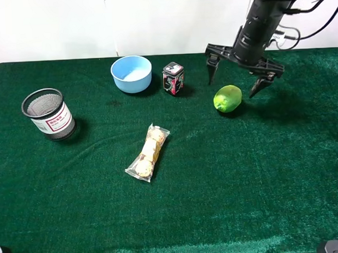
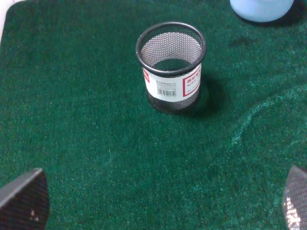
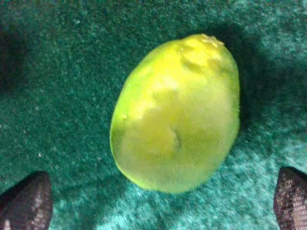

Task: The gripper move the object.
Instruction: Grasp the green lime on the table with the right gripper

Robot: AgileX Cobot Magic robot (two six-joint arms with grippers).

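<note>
On the far left, mesh cup (image 1: 48,114): upright on the green cloth (image 1: 243,185), well apart from everything.
Left gripper (image 2: 158,203): fingers spread wide, nothing between them, mesh cup ahead in its wrist view.
Bowl (image 1: 131,73): blue, near the back edge.
Tin (image 1: 173,78): small, dark, just right of the bowl.
Packet (image 1: 148,153): clear, cookies inside, lying flat mid-cloth.
Fruit (image 1: 227,98): yellow-green, on the cloth right of the tin, not touching it.
Right gripper (image 1: 231,87): poised over the fruit, fingers wide open either side, clear of the skin, holding nothing!
</note>
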